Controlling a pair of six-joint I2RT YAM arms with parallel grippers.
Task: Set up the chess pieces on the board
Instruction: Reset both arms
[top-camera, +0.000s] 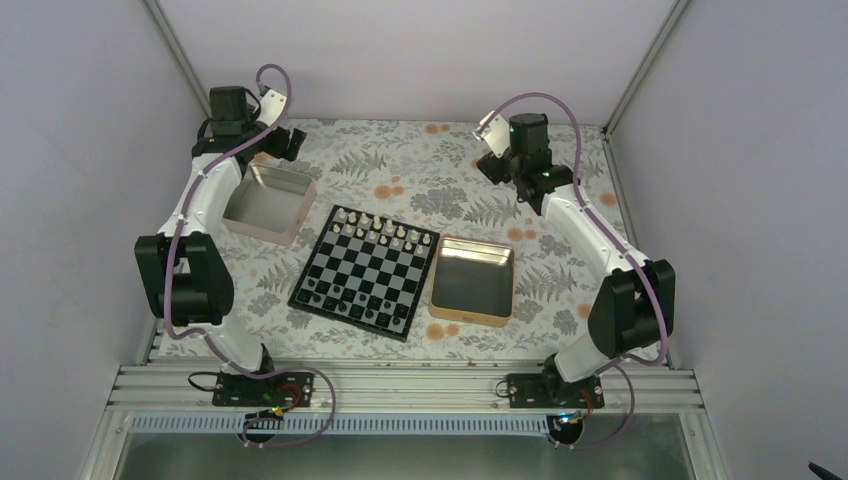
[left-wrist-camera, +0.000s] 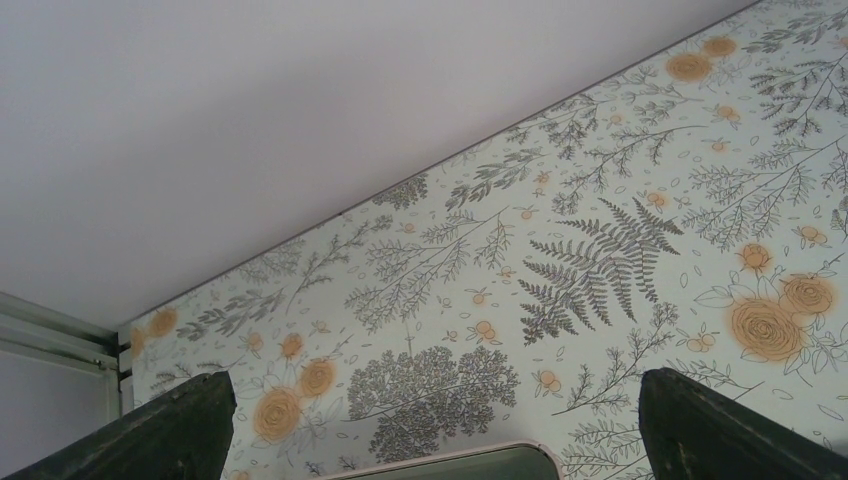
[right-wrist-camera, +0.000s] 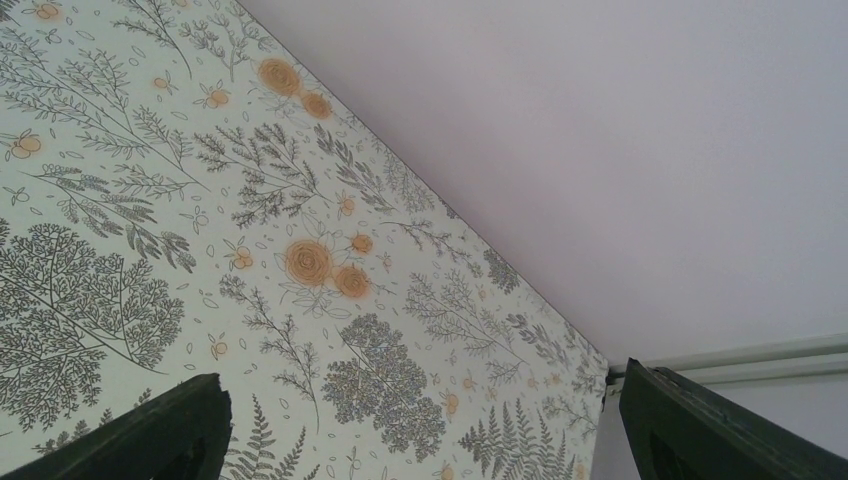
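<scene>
Where pieces (top-camera: 388, 229) stand, the board (top-camera: 368, 272) gleams.

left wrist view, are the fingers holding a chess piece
No, the fingers stand wide apart, with only the floral tablecloth and the edge of a tin showing between them.

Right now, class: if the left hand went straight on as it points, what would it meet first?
The left hand would probably meet the floral tablecloth just past the tin's rim; depth unclear.
</scene>
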